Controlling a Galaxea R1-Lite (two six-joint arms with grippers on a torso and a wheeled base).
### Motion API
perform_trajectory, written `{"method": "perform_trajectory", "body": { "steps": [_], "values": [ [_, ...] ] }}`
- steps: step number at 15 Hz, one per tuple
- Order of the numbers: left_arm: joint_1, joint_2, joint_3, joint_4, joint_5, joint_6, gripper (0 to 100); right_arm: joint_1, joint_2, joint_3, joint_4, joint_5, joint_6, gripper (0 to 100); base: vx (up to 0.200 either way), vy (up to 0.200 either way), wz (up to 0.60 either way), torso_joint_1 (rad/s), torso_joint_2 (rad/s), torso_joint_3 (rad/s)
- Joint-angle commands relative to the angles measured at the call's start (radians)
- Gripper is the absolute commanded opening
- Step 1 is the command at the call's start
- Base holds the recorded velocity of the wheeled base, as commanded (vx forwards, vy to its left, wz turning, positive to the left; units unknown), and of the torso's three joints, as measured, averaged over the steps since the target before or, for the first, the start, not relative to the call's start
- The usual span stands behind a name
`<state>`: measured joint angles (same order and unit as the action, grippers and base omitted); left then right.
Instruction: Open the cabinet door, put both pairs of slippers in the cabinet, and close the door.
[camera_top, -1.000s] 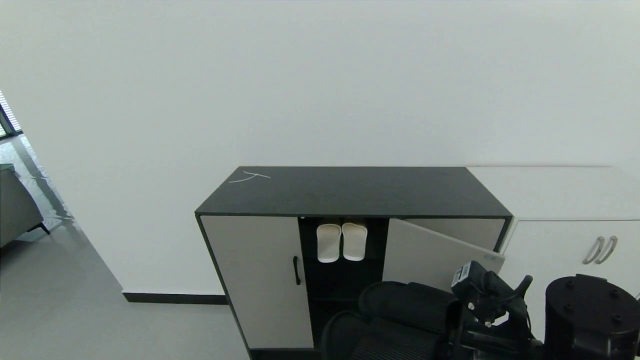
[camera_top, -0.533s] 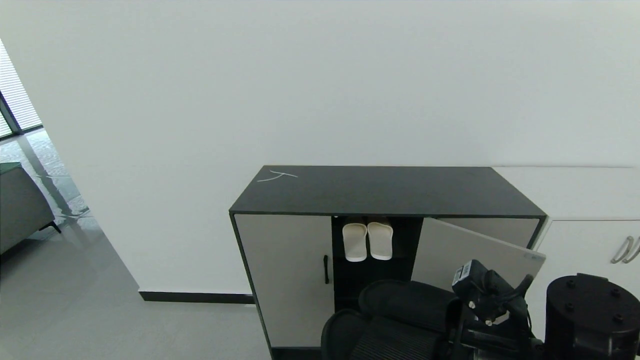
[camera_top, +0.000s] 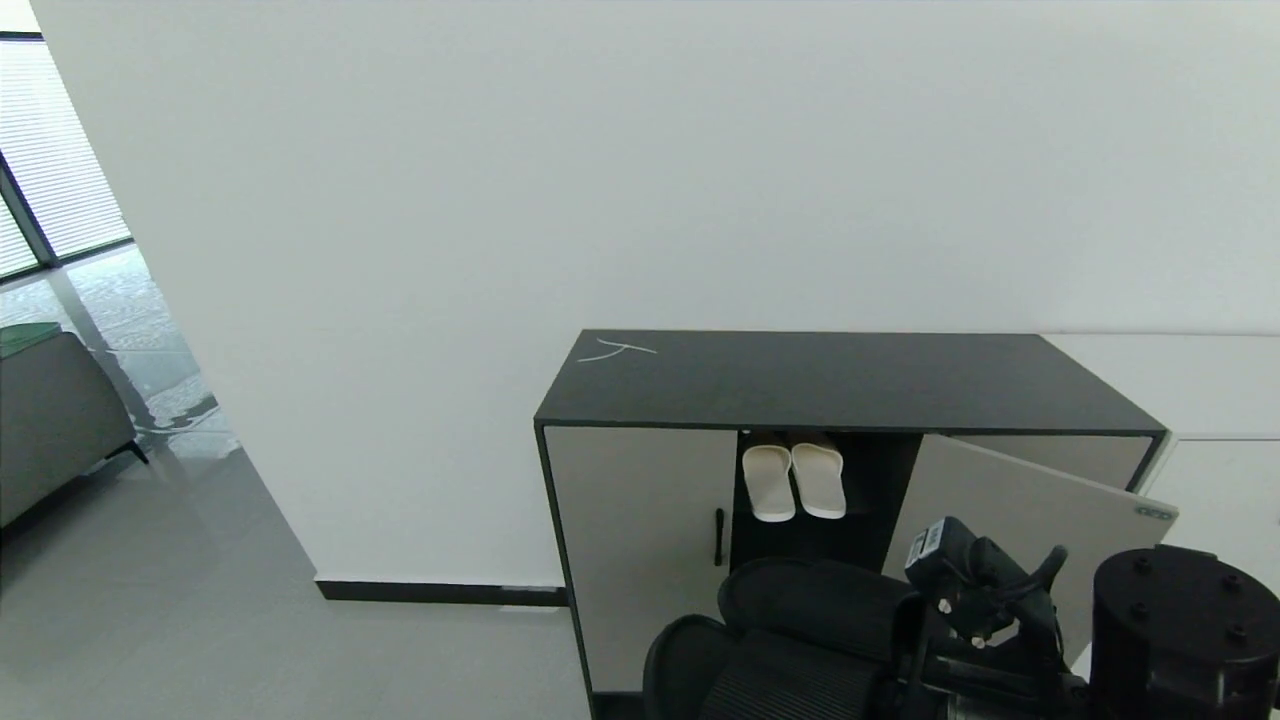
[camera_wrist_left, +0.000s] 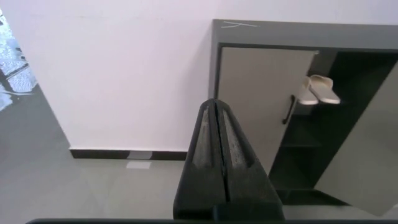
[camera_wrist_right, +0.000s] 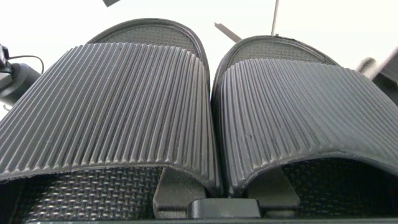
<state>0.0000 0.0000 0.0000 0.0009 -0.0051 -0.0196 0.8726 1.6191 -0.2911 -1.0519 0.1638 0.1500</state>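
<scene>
The black-topped cabinet (camera_top: 850, 380) stands against the wall. Its left grey door (camera_top: 645, 530) is closed, with a black handle (camera_top: 718, 535), and its right door (camera_top: 1020, 520) hangs open. A white pair of slippers (camera_top: 795, 480) lies on the upper shelf, toes outward, also seen as the white slippers (camera_wrist_left: 318, 90) in the left wrist view. A black ribbed pair of slippers (camera_wrist_right: 205, 106) is held side by side in my right gripper (camera_wrist_right: 214, 199), low in front of the cabinet as black slippers (camera_top: 790, 630). My left gripper (camera_wrist_left: 215, 106) is shut on nothing, off to the cabinet's left.
A white cabinet (camera_top: 1220, 400) adjoins the black one on the right. Open grey floor (camera_top: 250, 620) stretches left of the cabinet. A grey sofa (camera_top: 50, 420) and a window with blinds (camera_top: 60, 150) are at the far left.
The whole robot has shifted left, so the cabinet now sits farther right in the picture. The black slippers and right arm keep their place in the frame.
</scene>
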Motion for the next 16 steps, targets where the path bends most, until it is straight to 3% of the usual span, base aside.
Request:
{"method": "perform_trajectory", "body": {
  "steps": [1,12,16],
  "values": [
    [0.000,0.002,0.000,0.001,0.001,0.001,0,-0.006,0.002,0.000,0.000,0.000,0.000,0,0.000,0.000,0.00,0.000,0.00,0.000],
    [0.000,0.002,0.000,0.001,0.001,0.003,0,-0.012,0.005,0.000,-0.036,0.000,0.000,0,0.182,0.000,0.00,0.000,0.00,0.002],
    [0.000,0.002,0.000,-0.001,0.001,0.000,0,-0.012,0.011,0.000,-0.037,0.000,0.002,0,0.000,0.000,0.00,-0.027,0.06,0.030]
  ]
}}
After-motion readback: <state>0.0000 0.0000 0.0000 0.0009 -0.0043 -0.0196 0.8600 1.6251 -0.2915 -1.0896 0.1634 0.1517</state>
